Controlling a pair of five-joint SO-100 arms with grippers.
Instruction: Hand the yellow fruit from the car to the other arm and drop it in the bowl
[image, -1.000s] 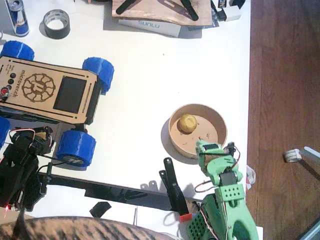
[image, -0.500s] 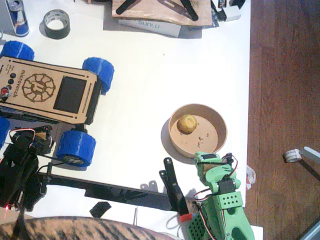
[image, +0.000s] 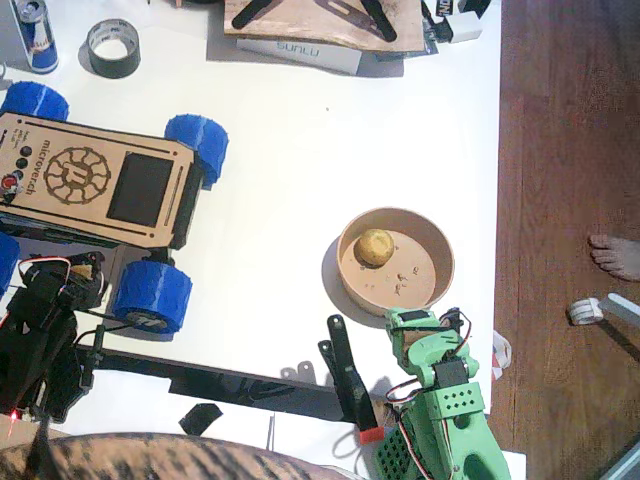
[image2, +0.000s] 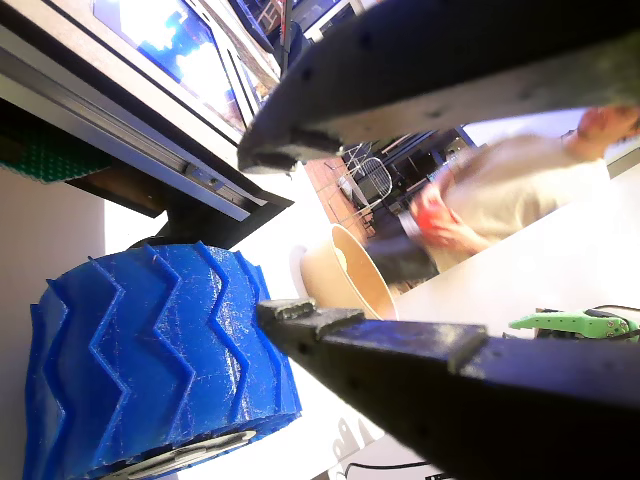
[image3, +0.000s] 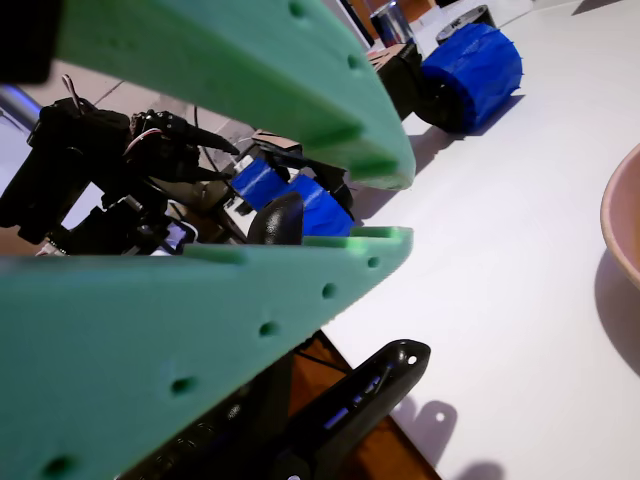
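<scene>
At far left of the fixed view, the black left arm (image: 40, 340) lies low beside the car (image: 95, 180), a flat light-wood body on chunky blue wheels (image: 150, 296). Its hand (image2: 330, 240) is seen in a wrist view: the two black fingers (image2: 420, 370) stand apart with nothing between them, one blue wheel (image2: 160, 360) just beside the lower finger. No fruit rests on the car's deck. Toward the middle, bare white worktop (image: 290, 160) separates the car from the bowl (image: 430, 250), a shallow tan dish set right of centre. The yellow fruit (image: 374, 247) sits inside it, against the left part of the floor near the wall, with a few crumbs beside it; judged from this, the drop is already made. At lower right, the green right arm (image: 445, 400) stands just clear of the bowl's near rim. Its hand (image3: 385, 205), shown in a wrist view, has the green fingers (image3: 250, 70) parted by a narrow gap and holds nothing, aimed across the worktop toward the car, with only the bowl's edge (image3: 625, 215) in sight. A bare foot (image: 615, 255) shows on the wooden floor at far right. Handling, as judgement: the fruit looks small, light and firm, its rounded skin likely to roll or slip from hard plastic tips; should it need regrasping, close across its widest girth, from above, gently enough not to bruise it
</scene>
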